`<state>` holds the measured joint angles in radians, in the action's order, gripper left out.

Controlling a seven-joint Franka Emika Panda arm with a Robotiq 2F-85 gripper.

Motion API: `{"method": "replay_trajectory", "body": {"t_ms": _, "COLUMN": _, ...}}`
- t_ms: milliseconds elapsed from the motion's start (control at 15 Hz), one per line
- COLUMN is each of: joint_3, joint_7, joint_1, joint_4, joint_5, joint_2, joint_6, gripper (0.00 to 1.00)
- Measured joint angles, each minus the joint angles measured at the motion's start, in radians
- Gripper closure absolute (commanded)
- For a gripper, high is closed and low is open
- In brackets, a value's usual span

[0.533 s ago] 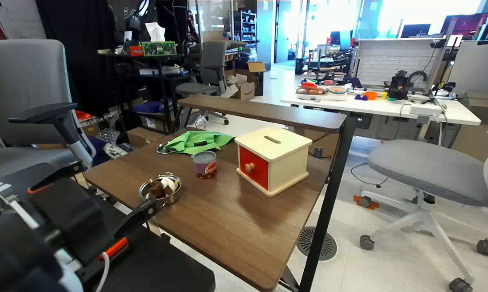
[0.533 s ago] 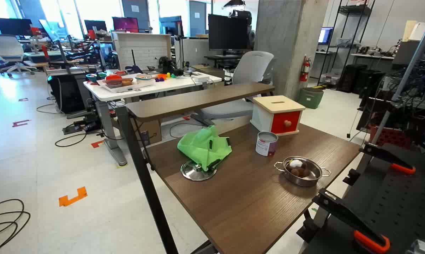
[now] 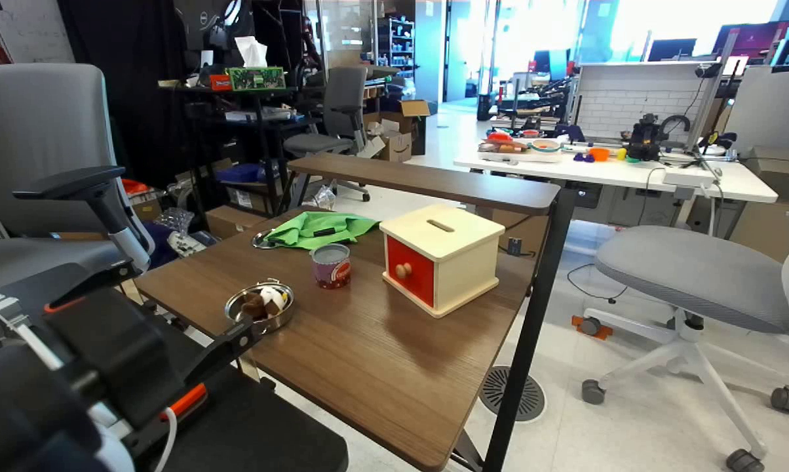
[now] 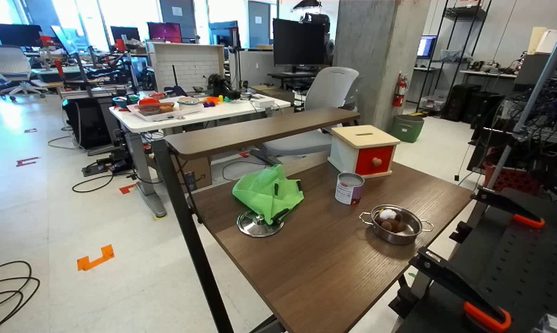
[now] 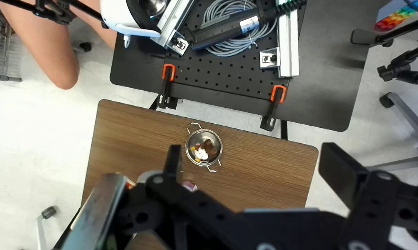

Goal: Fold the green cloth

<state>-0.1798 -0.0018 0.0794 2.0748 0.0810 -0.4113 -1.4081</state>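
Folding seems not yet begun: the green cloth (image 4: 265, 188) is crumpled partly over the pan lid (image 4: 256, 228), and should next be approached by the wide-spread, empty gripper (image 5: 253, 159).

The green cloth (image 3: 319, 224) lies crumpled on the brown desk (image 3: 375, 360). From where I stand, it is at twelve o'clock from the purple tin (image 3: 331, 267). The wooden box (image 3: 461, 272) with its red front (image 3: 422, 275) is at three o'clock, the shiny pot (image 3: 279, 320) of brown and white things (image 3: 266, 301) at eight.
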Motion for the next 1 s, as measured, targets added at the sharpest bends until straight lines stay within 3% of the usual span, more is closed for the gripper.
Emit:
{"method": "replay_trajectory", "body": {"t_ms": 400, "joint_3": 0.0, "joint_7": 0.005, "joint_1": 0.002, "joint_4": 0.007, "joint_5": 0.0, "joint_2": 0.007, "joint_6": -0.02, "gripper": 0.0}}
{"method": "replay_trajectory", "body": {"t_ms": 733, "joint_3": 0.002, "joint_7": -0.011, "joint_1": 0.017, "joint_4": 0.043, "joint_5": -0.007, "joint_2": 0.092, "joint_6": -0.274, "gripper": 0.0}}
{"method": "replay_trajectory", "body": {"t_ms": 1000, "joint_3": 0.012, "joint_7": -0.11, "joint_1": 0.028, "joint_4": 0.046, "joint_5": -0.013, "joint_2": 0.252, "joint_6": -0.461, "gripper": 0.0}}
